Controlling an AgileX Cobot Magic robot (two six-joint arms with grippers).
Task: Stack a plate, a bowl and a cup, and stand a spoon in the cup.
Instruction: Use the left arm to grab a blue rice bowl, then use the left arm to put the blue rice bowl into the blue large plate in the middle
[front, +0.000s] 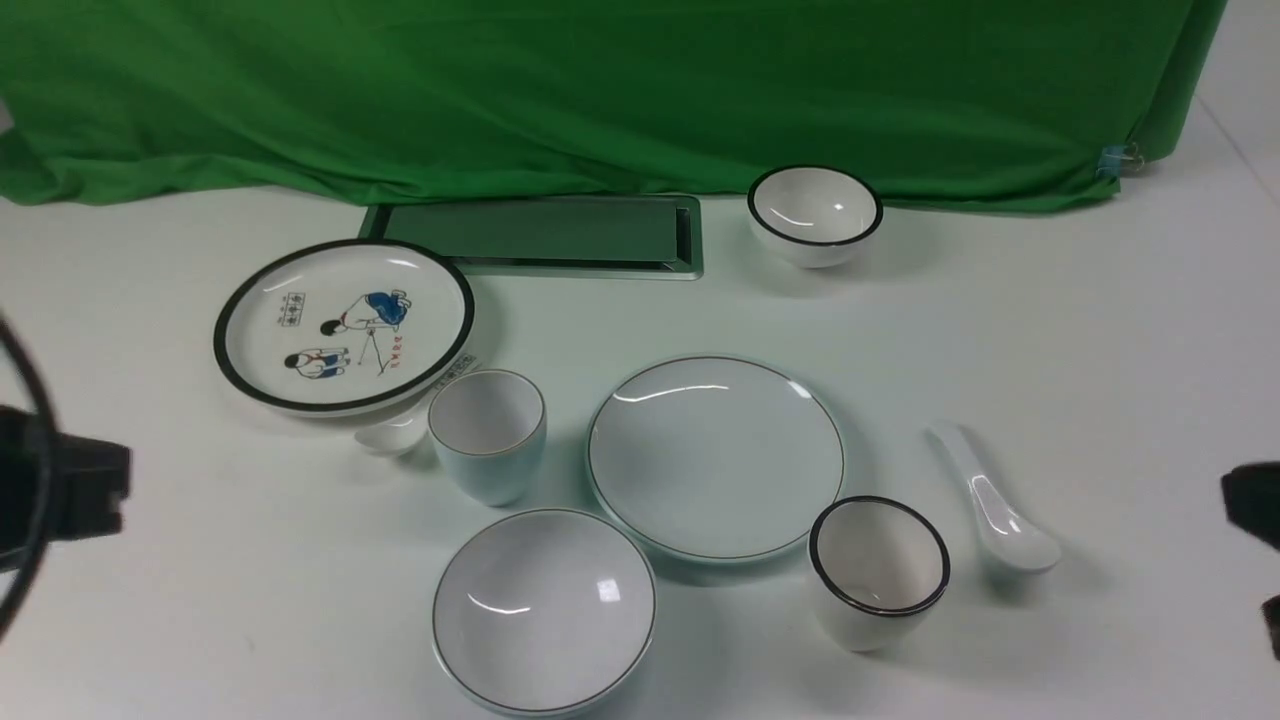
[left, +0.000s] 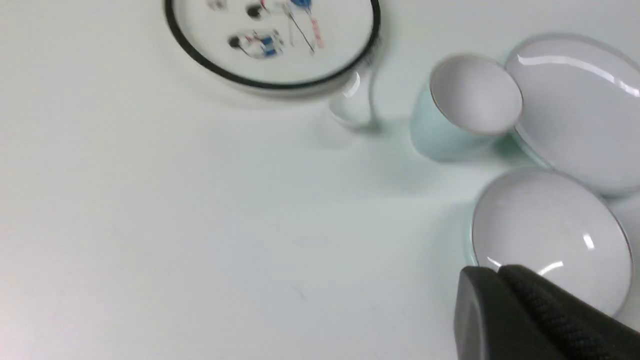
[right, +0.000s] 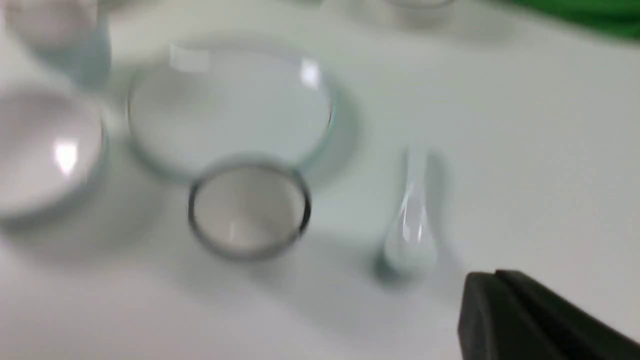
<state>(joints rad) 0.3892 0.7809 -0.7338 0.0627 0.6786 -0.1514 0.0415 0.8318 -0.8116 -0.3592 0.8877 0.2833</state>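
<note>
The plain pale plate (front: 716, 455) lies mid-table; it also shows in the left wrist view (left: 580, 107) and, blurred, in the right wrist view (right: 227, 107). The shallow pale bowl (front: 543, 608) sits in front of it, left (left: 547, 237). The pale blue cup (front: 488, 432) stands left of the plate (left: 467, 105). The plain white spoon (front: 990, 505) lies right of the plate (right: 412, 220). My left gripper (left: 500, 272) is shut and empty, high above the table at the far left. My right gripper (right: 492, 277) is shut and empty, high above the table, well right of the spoon.
A black-rimmed cartoon plate (front: 343, 325) lies back left, with a second spoon (front: 395, 435) partly hidden behind the cup. A black-rimmed cup (front: 878, 570) stands between plate and spoon. A black-rimmed bowl (front: 815, 213) and a metal-framed slot (front: 545, 235) sit by the green cloth.
</note>
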